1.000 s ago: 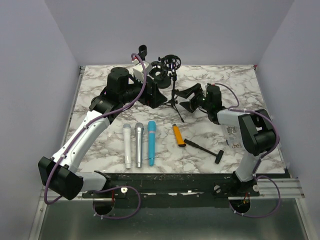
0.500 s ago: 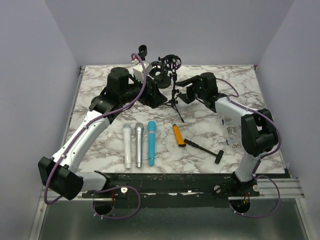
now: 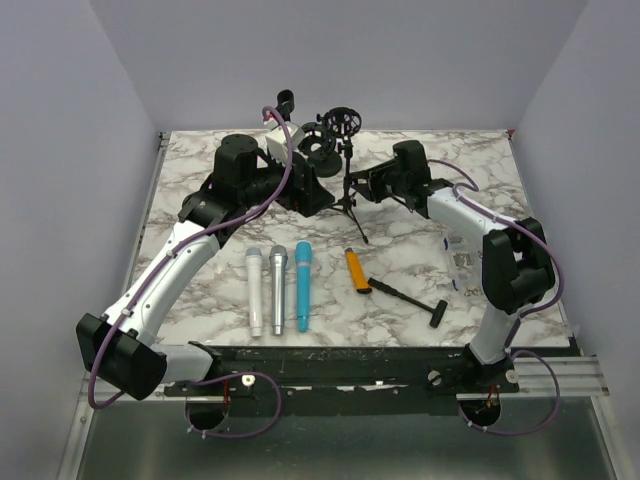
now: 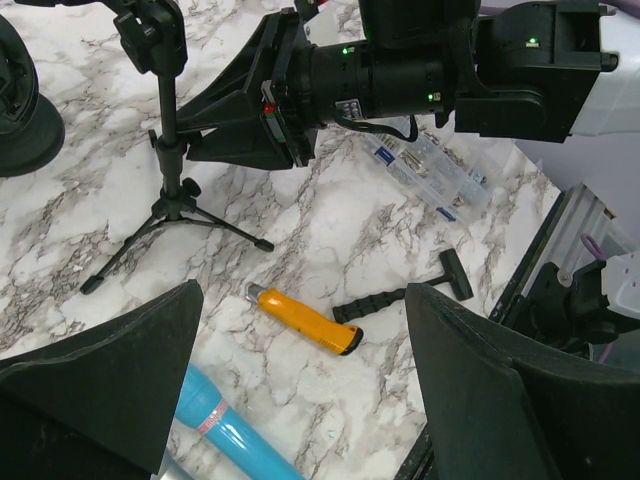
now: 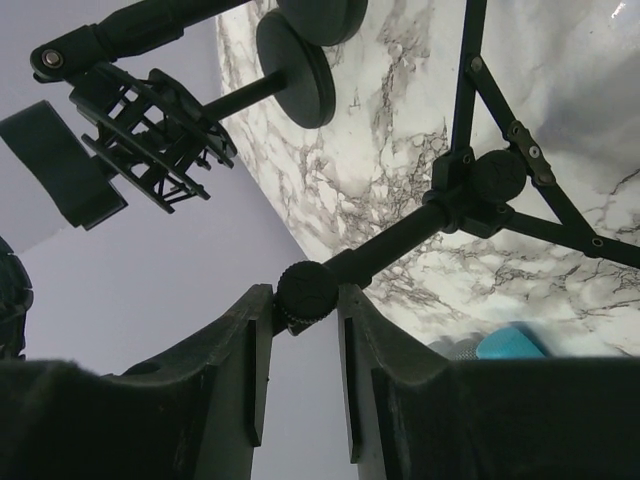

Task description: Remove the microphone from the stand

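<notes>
Center frame: right gripper (image 5: 305,300) closes on the stand's knob to turn it; left gripper (image 4: 305,318) hangs wide open, empty.

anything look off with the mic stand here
The shock mount atop the stand looks empty, while three microphones lie flat on the table. The right gripper closes on the stand's knob.
</notes>
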Tool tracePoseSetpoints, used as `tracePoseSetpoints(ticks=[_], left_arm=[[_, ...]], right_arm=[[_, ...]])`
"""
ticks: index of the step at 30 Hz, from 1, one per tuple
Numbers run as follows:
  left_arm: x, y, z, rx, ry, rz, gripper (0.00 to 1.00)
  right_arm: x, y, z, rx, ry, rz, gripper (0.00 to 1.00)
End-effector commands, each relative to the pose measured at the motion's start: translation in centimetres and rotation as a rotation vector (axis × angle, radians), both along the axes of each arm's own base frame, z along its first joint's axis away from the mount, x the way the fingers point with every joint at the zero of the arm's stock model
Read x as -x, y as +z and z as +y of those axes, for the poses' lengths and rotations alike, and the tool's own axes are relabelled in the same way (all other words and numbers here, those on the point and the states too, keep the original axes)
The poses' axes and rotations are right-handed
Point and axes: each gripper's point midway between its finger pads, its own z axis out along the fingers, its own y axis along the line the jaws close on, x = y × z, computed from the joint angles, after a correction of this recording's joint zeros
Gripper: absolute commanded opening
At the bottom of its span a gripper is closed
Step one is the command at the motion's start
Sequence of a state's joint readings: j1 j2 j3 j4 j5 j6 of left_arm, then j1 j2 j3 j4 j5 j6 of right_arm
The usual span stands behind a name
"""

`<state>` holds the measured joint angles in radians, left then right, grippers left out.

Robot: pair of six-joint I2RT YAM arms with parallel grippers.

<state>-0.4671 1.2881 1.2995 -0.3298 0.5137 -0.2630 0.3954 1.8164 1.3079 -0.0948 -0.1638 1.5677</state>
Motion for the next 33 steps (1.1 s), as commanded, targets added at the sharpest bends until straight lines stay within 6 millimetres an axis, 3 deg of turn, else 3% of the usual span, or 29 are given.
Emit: tracePoseSetpoints(ticks=[1, 4, 12, 16, 24, 26, 27, 28, 33], left_arm=[[0.6, 1.2, -0.5, 0.027, -0.035, -0.026, 0.84], [0.6, 1.2, -0.5, 0.028, -0.036, -0.026, 0.84], [0.6, 1.3, -0.5, 0.028, -0.034, -0.029, 0.84], [0.6, 1.2, -0.5, 0.029, -0.035, -0.028, 0.84], [0.6, 1.2, -0.5, 0.027, -0.032, -0.028, 0.84], [0.5, 1.1, -0.5, 0.028, -0.032, -0.027, 0.84], [0.5, 1.1, -0.5, 0.027, -0.032, -0.028, 0.84], [0.5, 1.1, -0.5, 0.027, -0.032, -0.027, 0.84], [0.4, 1.1, -0.2, 0.025, -0.013, -0.035, 0.84]], right_arm=[[-0.4, -1.0, -0.9, 0.042, -0.071, 0.026, 0.37], [-0.7, -1.0, -1.0, 0.063, -0.068, 0.017, 0.44], [-1.0, -1.3, -1.4, 0.109, -0.079, 0.026, 0.48], [-1.2, -1.2, -1.2, 0.105, -0.073, 0.027, 0.39], [-1.3, -1.1, -1.2, 0.102, -0.070, 0.006, 0.01], [-1.2, -1.3, -1.4, 0.117, -0.064, -0.008, 0.01], [-0.8, 1.3, -1.5, 0.100, -0.058, -0.071, 0.01], [-1.0, -1.9, -1.3, 0.131, -0.041, -0.034, 0.01], [-0.8, -3.0, -0.2, 0.119, 0.086, -0.259, 0.01]])
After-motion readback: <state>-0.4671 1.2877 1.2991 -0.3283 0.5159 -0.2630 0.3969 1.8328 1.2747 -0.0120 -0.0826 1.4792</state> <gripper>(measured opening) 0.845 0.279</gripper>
